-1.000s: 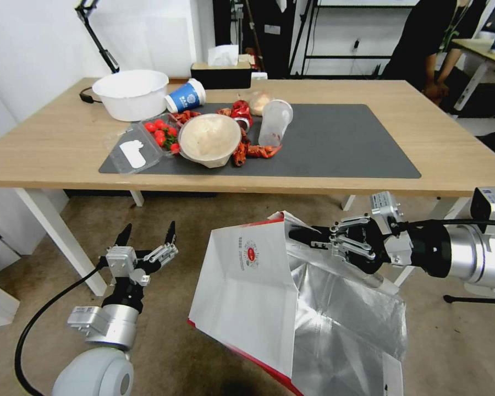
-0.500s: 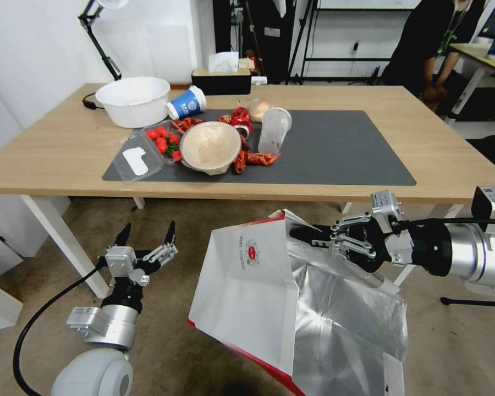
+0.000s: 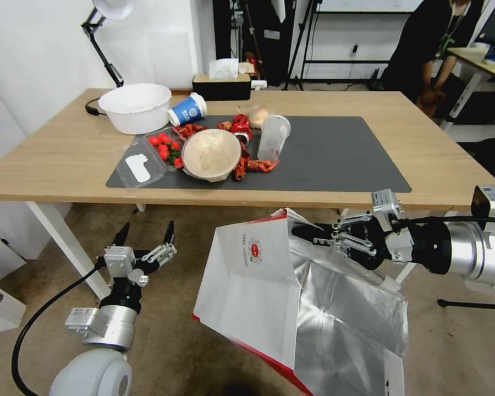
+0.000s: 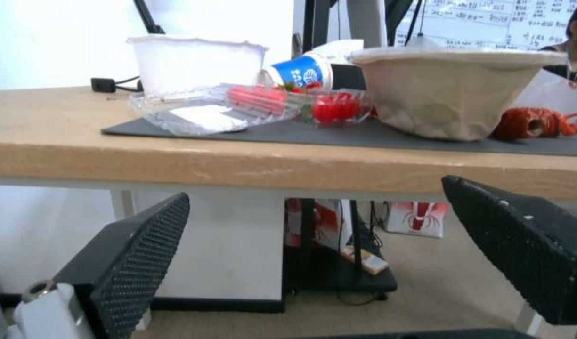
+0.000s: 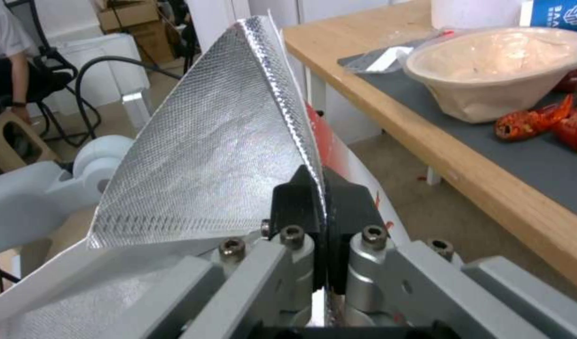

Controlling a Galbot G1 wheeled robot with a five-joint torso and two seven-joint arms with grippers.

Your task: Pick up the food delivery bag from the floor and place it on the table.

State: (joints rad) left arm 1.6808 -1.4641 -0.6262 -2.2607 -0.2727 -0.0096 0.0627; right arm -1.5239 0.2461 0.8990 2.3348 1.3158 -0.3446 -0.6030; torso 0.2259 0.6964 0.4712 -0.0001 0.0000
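Head view: my right hand (image 3: pixel 302 233) is pinched on the top edge of the food delivery bag (image 3: pixel 253 291), fingers pressed together with the foil-lined flap clamped between them. The bag hangs from that grip, tilted, its white face with the round red logo turned away from my right hand and its silver lining open just below my wrist. Its red lower edge sits low over the floor (image 3: pixel 170 330); I cannot tell whether it touches the carpet. The bench (image 3: pixel 60 159) stands beyond my right hand and a little lower than it, its near edge just past the bag's top corner.

On the bench's dark grey mat (image 3: pixel 335 154), well beyond my fingers, lie a paper bowl (image 3: pixel 210 154), a clear tray of strawberries (image 3: pixel 165 148), red crayfish (image 3: pixel 256 165), a tipped clear cup (image 3: pixel 273 136) and a blue cup (image 3: pixel 187 109), with a white tub (image 3: pixel 135 107) past them.

My left hand (image 3: pixel 146 234) hangs low, well apart from the bag, fingers spread wide and holding nothing, below the bench's edge.

Right wrist view: my fingertips (image 5: pixel 301 197) meet on the foil edge (image 5: pixel 282 94), which rises straight up from between them.
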